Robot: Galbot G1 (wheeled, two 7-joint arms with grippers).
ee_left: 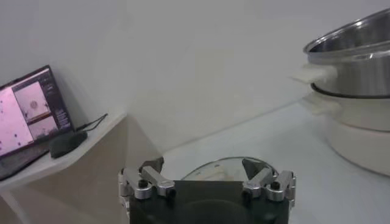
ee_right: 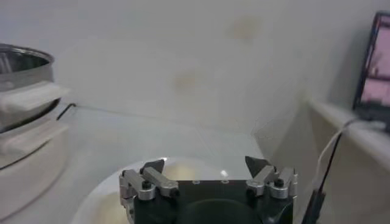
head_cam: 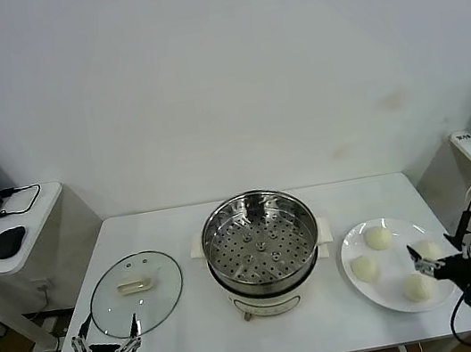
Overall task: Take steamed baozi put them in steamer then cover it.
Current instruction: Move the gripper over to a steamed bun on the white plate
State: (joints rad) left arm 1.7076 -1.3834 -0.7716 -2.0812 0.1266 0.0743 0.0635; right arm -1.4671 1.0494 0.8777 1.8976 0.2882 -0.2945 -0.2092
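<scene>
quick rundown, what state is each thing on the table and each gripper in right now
Round shiny stainless-steel steamer: uncovered, perforated tray empty.
Round clear glass cover: off, lying flat on the table left of the steamer.
Four small cream-white steamed baozi: all on the plate, none moved.
Flat white plate: holds the four buns, right of the steamer.
Left gripper: open, empty, near the cover.
Right gripper: open, empty, over the plate.
</scene>
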